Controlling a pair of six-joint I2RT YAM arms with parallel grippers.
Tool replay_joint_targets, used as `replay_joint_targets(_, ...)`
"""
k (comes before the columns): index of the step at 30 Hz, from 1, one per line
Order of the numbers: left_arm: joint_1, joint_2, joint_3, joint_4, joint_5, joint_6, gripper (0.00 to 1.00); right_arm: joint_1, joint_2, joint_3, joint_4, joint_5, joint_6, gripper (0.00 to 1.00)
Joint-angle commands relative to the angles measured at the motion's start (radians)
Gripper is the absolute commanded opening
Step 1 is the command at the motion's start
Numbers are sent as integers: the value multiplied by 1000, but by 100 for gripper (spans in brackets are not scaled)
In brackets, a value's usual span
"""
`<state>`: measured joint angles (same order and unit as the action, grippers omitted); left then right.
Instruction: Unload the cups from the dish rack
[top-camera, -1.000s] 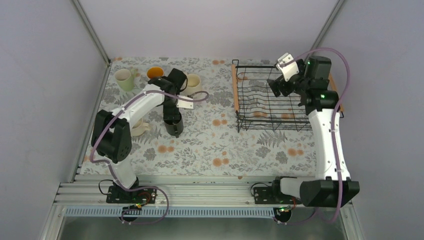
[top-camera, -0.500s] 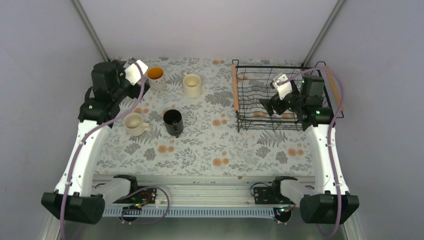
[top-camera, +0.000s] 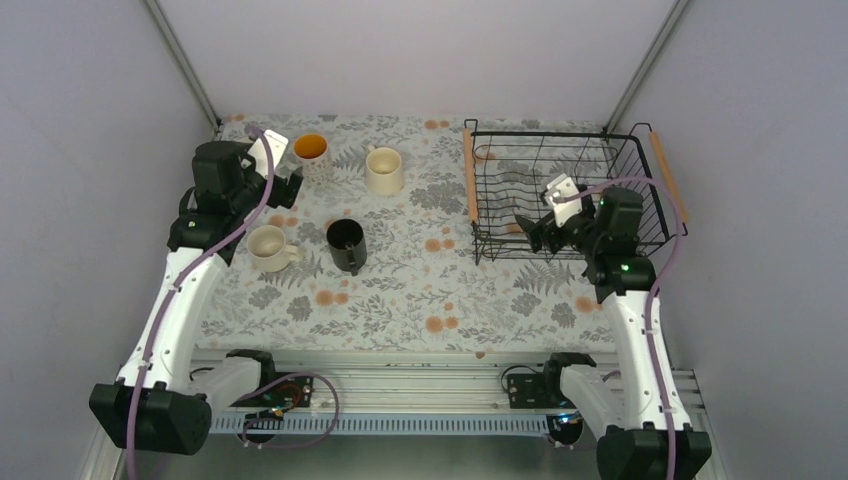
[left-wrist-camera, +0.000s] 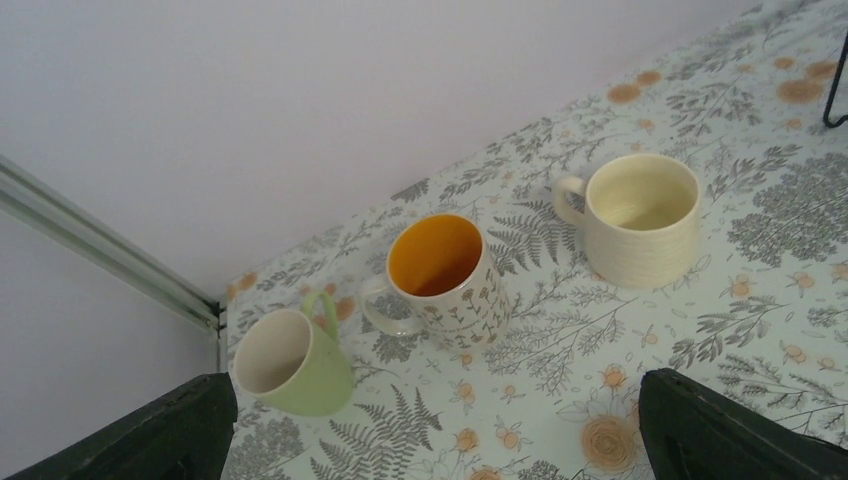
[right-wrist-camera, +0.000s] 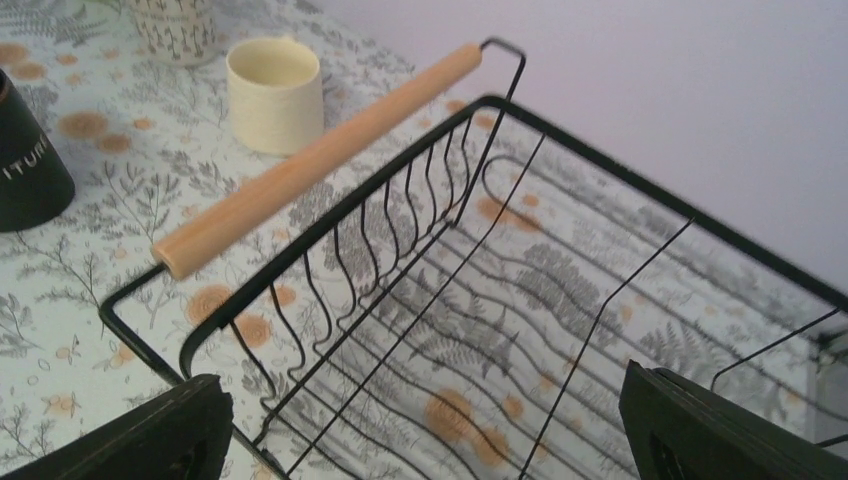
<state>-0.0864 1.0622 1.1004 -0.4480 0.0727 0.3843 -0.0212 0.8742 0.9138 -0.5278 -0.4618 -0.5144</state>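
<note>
The left gripper (left-wrist-camera: 435, 410) is being held with its fingers (left-wrist-camera: 150, 435) spread wide and nothing between them, above the far left corner of the table (top-camera: 400, 300). Its arm is being stretched up along the left side, with the wrist bent toward the cups. The right gripper (right-wrist-camera: 425, 410) is also being carried wide apart and empty, over the near part of the dish rack (right-wrist-camera: 600, 150). Its arm is being lowered with the wrist tipped toward the rack.

The rack is being shown at the far right of the table as a black wire basket. All five cups are being seen upright on the flowered cloth to its left. The pale green cup (left-wrist-camera: 290, 365) and the patterned cup (left-wrist-camera: 440, 275), orange inside, are standing just beside each other, with the cream cup (left-wrist-camera: 640, 215) near them on the right. The black cup (top-camera: 347, 243) and the beige cup (top-camera: 268, 247) are standing nearer the arms.

The green cup is being shown only by the left wrist camera; from above it is being hidden by the left wrist. Both wooden handles (top-camera: 469, 175) are being shown from above, but only one by the right wrist camera. White lettering on the black cup is being caught there too.
</note>
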Motion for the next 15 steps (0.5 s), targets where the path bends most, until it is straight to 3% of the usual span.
replay_joint_targets(1, 9, -30, -9, 26, 54, -37, 100, -2, -1, -96, 114, 29, 9, 100)
replay_joint_targets(15, 34, -15, -9, 28, 70, -40, 100, -3, 3, -159, 177, 19, 36, 100)
